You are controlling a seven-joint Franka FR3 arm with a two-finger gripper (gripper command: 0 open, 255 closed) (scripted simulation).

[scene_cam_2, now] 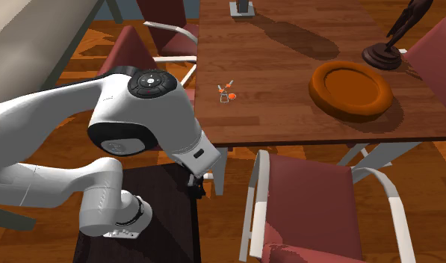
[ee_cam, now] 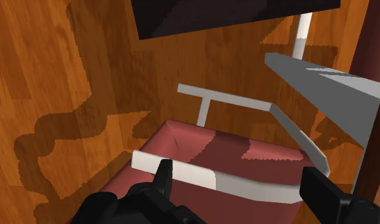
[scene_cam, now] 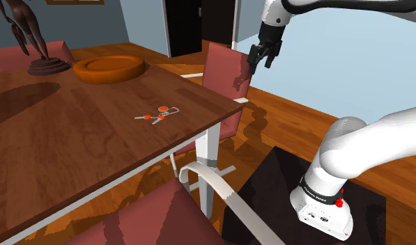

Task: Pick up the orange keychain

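Just off the edge of the brown wooden table (scene_cam: 74,132), the black two-finger gripper (scene_cam: 262,62) hangs with fingers spread, well apart from the small orange keychain (scene_cam: 157,115) lying on the tabletop.

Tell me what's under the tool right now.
Below the open tool stands a red chair with white armrests, on wood floor. The tool's own body hides part of the seat. The orange keychain lies apart, on the table.

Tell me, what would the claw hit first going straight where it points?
Most likely the red chair: the open claw looks straight down on its seat, though depth is unclear.
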